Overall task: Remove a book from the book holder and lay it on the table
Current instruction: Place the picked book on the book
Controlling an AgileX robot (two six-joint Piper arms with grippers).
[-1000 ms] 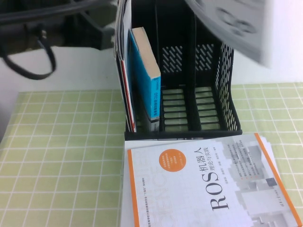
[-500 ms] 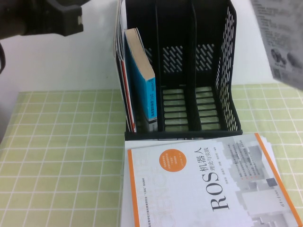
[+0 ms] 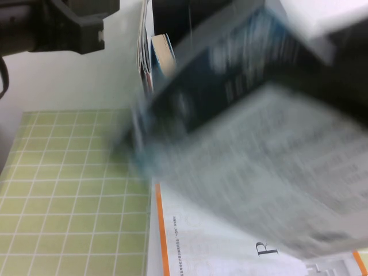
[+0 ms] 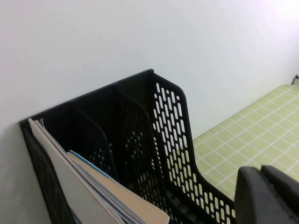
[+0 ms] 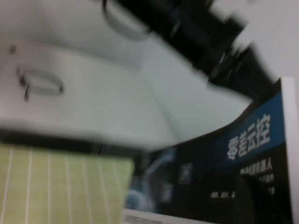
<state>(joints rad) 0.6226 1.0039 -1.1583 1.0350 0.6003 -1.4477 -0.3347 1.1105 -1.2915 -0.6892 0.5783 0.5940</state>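
Nearest you, an orange-edged white book (image 3: pixel 190 247) lies flat on the table (image 3: pixel 69 190); of its title only a black "R" shows

Above it, the book (image 3: pixel 259 144) hangs in the air, tilted and motion-smeared, clear of the book holder (image 4: pixel 173 140) and not yet on the cloth. It hides most of the rack in the high view

The right gripper (image 5: pixel 256 198) is at the book's edge. Its grip is blurred, but nothing else supports the book, so you should take it as clenched on the book

Handling, as a judgement: the book is thin, broad and light, so it will flex and droop away from a one-edge pinch. The glossy cover may slip. Hold it near the spine and lower it flat

Writing: the right wrist view shows large white Chinese characters on a blue band of the dark cover. The smaller lines beneath are unreadable

Farther back, a blue-covered book (image 3: pixel 164 52) stands in the holder's left compartment. The left gripper (image 4: pixel 266 196) hovers high beside the rack, well apart from the book; it is closed, holding nothing
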